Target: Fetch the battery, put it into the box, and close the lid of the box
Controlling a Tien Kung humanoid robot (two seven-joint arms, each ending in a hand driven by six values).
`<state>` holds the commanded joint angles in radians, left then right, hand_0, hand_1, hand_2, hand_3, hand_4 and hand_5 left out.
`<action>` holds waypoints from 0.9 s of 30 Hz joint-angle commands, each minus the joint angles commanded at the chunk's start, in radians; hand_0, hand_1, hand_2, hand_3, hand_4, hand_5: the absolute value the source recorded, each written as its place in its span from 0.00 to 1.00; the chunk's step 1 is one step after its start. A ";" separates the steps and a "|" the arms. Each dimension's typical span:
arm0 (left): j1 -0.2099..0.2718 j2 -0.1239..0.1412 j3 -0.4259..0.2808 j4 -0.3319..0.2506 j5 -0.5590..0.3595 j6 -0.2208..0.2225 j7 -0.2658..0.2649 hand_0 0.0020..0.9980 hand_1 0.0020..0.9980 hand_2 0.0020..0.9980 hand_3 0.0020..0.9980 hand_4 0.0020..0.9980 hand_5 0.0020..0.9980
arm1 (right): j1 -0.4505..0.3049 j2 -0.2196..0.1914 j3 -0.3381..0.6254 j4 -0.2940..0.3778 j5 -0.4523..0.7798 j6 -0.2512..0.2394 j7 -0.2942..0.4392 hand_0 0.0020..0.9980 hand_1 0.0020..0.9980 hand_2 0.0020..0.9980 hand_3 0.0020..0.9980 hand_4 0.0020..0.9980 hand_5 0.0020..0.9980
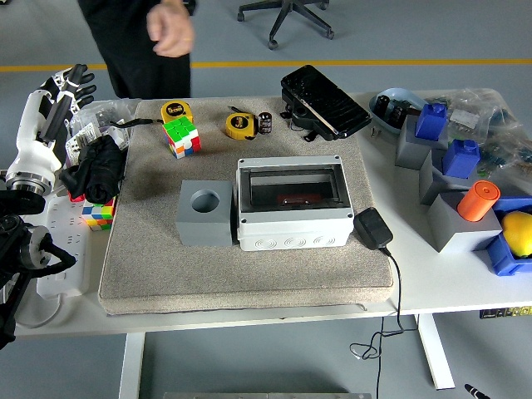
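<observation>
The grey box [293, 235] stands in the middle of the beige mat [166, 274]. Its clear lid [291, 188] lies flat and shut. A dark reddish thing [292, 200] shows through the lid; I cannot tell what it is. A small black cylinder [264, 122] stands at the mat's far edge beside a yellow tape measure [239, 125]. My left hand [68, 83] is raised at the far left, off the mat, fingers spread and empty. The right arm is out of view.
A grey cube with a round hole [204, 213] sits left of the box. A black adapter [374, 226] with its cable lies right of it. Rubik's cubes [183, 135], a black device [324, 101] and blue and grey blocks [453, 166] lie around. A person's hand [170, 29] hangs at the top left.
</observation>
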<state>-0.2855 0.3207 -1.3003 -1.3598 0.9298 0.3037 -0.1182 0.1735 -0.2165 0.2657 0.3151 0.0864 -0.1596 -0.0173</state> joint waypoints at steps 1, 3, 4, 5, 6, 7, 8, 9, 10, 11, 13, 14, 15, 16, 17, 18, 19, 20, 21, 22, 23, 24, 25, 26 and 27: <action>0.001 0.000 -0.004 0.000 -0.001 0.000 0.000 0.74 0.75 0.75 0.72 1.00 0.71 | 0.000 0.000 0.000 0.000 0.000 0.000 0.000 0.58 0.64 0.66 0.58 0.94 0.49; 0.005 0.001 -0.015 0.002 -0.003 -0.001 0.001 0.74 0.75 0.75 0.72 1.00 0.70 | -0.001 0.000 -0.001 0.000 0.000 0.001 0.000 0.57 0.64 0.66 0.58 0.94 0.49; 0.007 0.001 -0.018 0.002 -0.004 -0.001 0.001 0.74 0.75 0.75 0.72 1.00 0.70 | -0.001 0.000 -0.001 0.000 0.001 0.001 0.000 0.57 0.64 0.66 0.58 0.94 0.49; 0.007 0.001 -0.019 0.002 -0.004 -0.001 0.002 0.74 0.75 0.75 0.72 1.00 0.70 | -0.002 0.000 -0.001 0.000 0.001 0.001 0.000 0.57 0.64 0.66 0.58 0.94 0.49; 0.009 0.002 -0.022 0.003 -0.005 -0.002 0.002 0.74 0.75 0.75 0.72 1.00 0.70 | -0.003 0.001 -0.001 0.000 0.001 0.002 0.000 0.57 0.64 0.66 0.58 0.94 0.49; 0.010 0.002 -0.024 0.004 -0.005 -0.003 0.002 0.74 0.75 0.75 0.72 1.00 0.70 | -0.004 0.001 -0.001 0.000 0.001 0.002 -0.001 0.57 0.64 0.66 0.58 0.94 0.49; 0.011 0.002 -0.027 0.005 -0.005 -0.003 0.003 0.74 0.75 0.74 0.71 1.00 0.68 | -0.005 0.002 0.000 0.000 0.001 0.002 -0.001 0.58 0.64 0.66 0.58 0.94 0.49; 0.012 0.001 -0.030 0.005 -0.005 -0.003 0.003 0.74 0.75 0.74 0.71 1.00 0.68 | -0.005 0.002 0.001 0.000 0.000 0.003 -0.001 0.58 0.64 0.66 0.58 0.94 0.49; 0.014 0.001 -0.034 0.005 -0.005 -0.003 0.003 0.74 0.75 0.74 0.71 1.00 0.68 | -0.006 0.003 0.002 0.000 0.000 0.003 0.000 0.58 0.64 0.66 0.58 0.94 0.49; 0.015 -0.001 -0.040 0.005 -0.004 -0.002 0.003 0.74 0.75 0.74 0.71 1.00 0.68 | -0.007 0.003 0.003 0.000 -0.001 0.003 0.000 0.58 0.64 0.66 0.58 0.94 0.49; 0.018 -0.002 -0.049 0.005 -0.006 -0.002 0.003 0.74 0.75 0.74 0.71 1.00 0.68 | -0.009 0.004 0.006 -0.001 -0.001 0.003 0.000 0.58 0.64 0.66 0.58 0.94 0.49; 0.019 -0.002 -0.052 0.006 -0.006 -0.003 0.003 0.74 0.75 0.74 0.71 1.00 0.68 | -0.009 0.004 0.007 -0.001 -0.002 0.003 0.000 0.57 0.64 0.66 0.58 0.94 0.49; 0.020 -0.002 -0.054 0.006 -0.006 -0.003 0.004 0.74 0.75 0.74 0.71 1.00 0.68 | -0.010 0.005 0.008 -0.001 -0.002 0.003 0.000 0.57 0.64 0.66 0.58 0.94 0.49; 0.021 -0.002 -0.056 0.006 -0.006 -0.003 0.004 0.74 0.75 0.74 0.71 1.00 0.68 | -0.010 0.005 0.009 -0.001 -0.002 0.002 0.000 0.57 0.64 0.66 0.58 0.94 0.49; 0.022 -0.002 -0.057 0.006 -0.006 -0.003 0.004 0.74 0.75 0.74 0.71 1.00 0.68 | -0.010 0.005 0.011 -0.001 -0.002 0.002 0.000 0.57 0.64 0.66 0.58 0.94 0.49; 0.024 -0.002 -0.058 0.006 -0.005 -0.004 0.004 0.74 0.75 0.74 0.71 1.00 0.68 | -0.011 0.006 0.012 -0.001 -0.003 0.002 0.000 0.57 0.64 0.66 0.58 0.94 0.49; 0.024 -0.002 -0.059 0.006 -0.005 -0.004 0.005 0.74 0.75 0.74 0.71 1.00 0.68 | -0.010 0.006 0.012 -0.001 -0.003 0.002 0.001 0.57 0.64 0.66 0.58 0.94 0.49; 0.025 -0.003 -0.059 0.006 -0.005 -0.004 0.005 0.74 0.74 0.74 0.71 1.00 0.68 | -0.010 0.006 0.012 -0.001 -0.003 0.002 0.001 0.58 0.64 0.66 0.58 0.94 0.49; 0.026 -0.003 -0.059 0.007 -0.005 -0.005 0.008 0.74 0.74 0.74 0.71 1.00 0.68 | -0.010 0.007 0.014 -0.001 -0.003 0.001 0.001 0.58 0.64 0.66 0.58 0.94 0.49; 0.026 -0.004 -0.059 0.007 -0.004 -0.005 0.008 0.74 0.74 0.74 0.71 1.00 0.68 | -0.009 0.007 0.015 0.000 -0.004 0.001 0.002 0.58 0.64 0.66 0.58 0.94 0.49; 0.026 -0.005 -0.060 0.007 -0.004 -0.005 0.009 0.74 0.74 0.74 0.71 1.00 0.68 | -0.009 0.007 0.016 0.000 -0.004 0.001 0.002 0.58 0.64 0.66 0.58 0.94 0.49; 0.027 -0.005 -0.060 0.007 -0.004 -0.005 0.010 0.74 0.74 0.74 0.71 1.00 0.68 | -0.008 0.008 0.016 0.000 -0.004 0.001 0.002 0.58 0.64 0.66 0.58 0.94 0.49; 0.027 -0.006 -0.061 0.007 -0.004 -0.006 0.011 0.74 0.74 0.74 0.71 1.00 0.68 | -0.008 0.008 0.016 0.000 -0.004 0.001 0.002 0.58 0.64 0.66 0.58 0.94 0.49; 0.027 -0.006 -0.061 0.007 -0.004 -0.005 0.011 0.74 0.74 0.74 0.71 1.00 0.68 | -0.008 0.008 0.016 0.000 -0.004 0.001 0.002 0.58 0.64 0.66 0.58 0.94 0.49; 0.027 -0.007 -0.061 0.007 -0.005 -0.005 0.011 0.74 0.74 0.74 0.71 1.00 0.68 | -0.007 0.008 0.016 0.000 -0.004 0.001 0.002 0.58 0.64 0.66 0.58 0.94 0.49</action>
<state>-0.2586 0.3142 -1.3618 -1.3524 0.9253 0.2983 -0.1076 0.1661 -0.2081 0.2821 0.3149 0.0819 -0.1590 -0.0149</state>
